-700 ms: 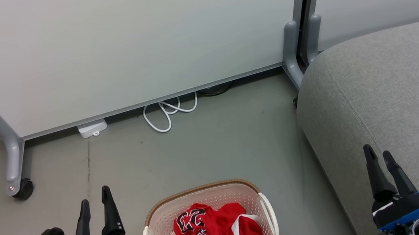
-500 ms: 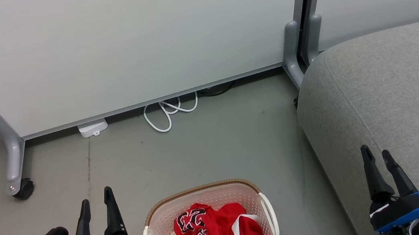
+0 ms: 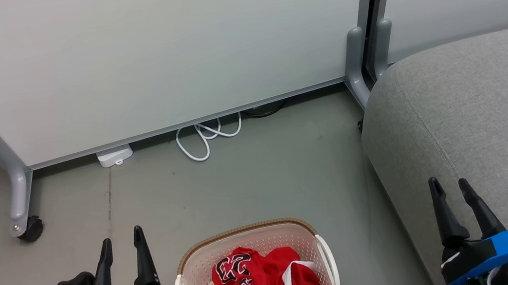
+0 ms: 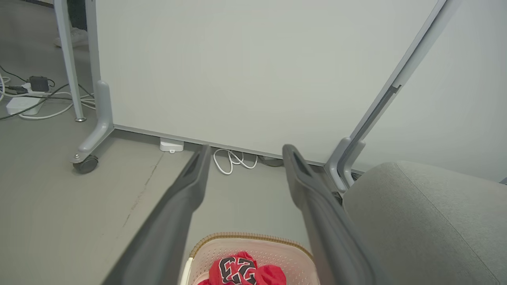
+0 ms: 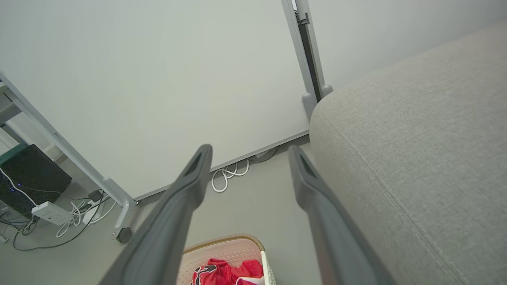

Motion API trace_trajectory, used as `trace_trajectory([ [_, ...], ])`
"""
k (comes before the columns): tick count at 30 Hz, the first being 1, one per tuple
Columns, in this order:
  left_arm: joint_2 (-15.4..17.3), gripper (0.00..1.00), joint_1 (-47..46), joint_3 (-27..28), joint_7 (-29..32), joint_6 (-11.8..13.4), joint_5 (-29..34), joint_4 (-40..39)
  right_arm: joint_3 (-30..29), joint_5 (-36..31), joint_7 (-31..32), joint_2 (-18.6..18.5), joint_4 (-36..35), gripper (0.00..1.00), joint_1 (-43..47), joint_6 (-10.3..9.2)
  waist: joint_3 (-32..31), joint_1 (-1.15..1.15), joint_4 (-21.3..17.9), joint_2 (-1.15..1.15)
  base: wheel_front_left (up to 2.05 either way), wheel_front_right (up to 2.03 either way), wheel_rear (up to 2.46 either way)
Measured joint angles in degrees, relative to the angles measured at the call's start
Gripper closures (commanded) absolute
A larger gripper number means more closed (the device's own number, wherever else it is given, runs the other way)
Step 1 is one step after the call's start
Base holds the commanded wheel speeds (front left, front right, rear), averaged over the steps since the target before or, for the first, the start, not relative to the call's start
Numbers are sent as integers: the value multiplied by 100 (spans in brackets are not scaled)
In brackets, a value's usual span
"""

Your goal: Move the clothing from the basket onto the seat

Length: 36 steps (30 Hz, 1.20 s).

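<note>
Heaped in the basket (image 3: pixel 245 228) on the grey floor (image 3: pixel 264 180): the clothing (image 3: pixel 258 279), red with white trim. Close on its right, the seat (image 3: pixel 474 99). Left gripper (image 3: pixel 122 235) and right gripper (image 3: pixel 447 181) spread wide, grasping nothing, either side of the basket. Behind, a white partition (image 3: pixel 149 53) on a castor (image 3: pixel 31 229), with a looped white cable (image 3: pixel 204 137) at its foot.

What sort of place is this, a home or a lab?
Probably a lab or office staged like a home: wheeled partition panels, loose cables on a bare grey floor, plus a grey seat and a basket.
</note>
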Motion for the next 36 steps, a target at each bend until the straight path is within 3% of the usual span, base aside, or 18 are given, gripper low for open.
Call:
trace_trajectory([
  [36, -9, 0, -50, -14, -423, -187, 1085, 213, 133, -1452, -327, -14, 93, 0, 1, 4, -31, 0, 9, 0, 0, 0, 0],
])
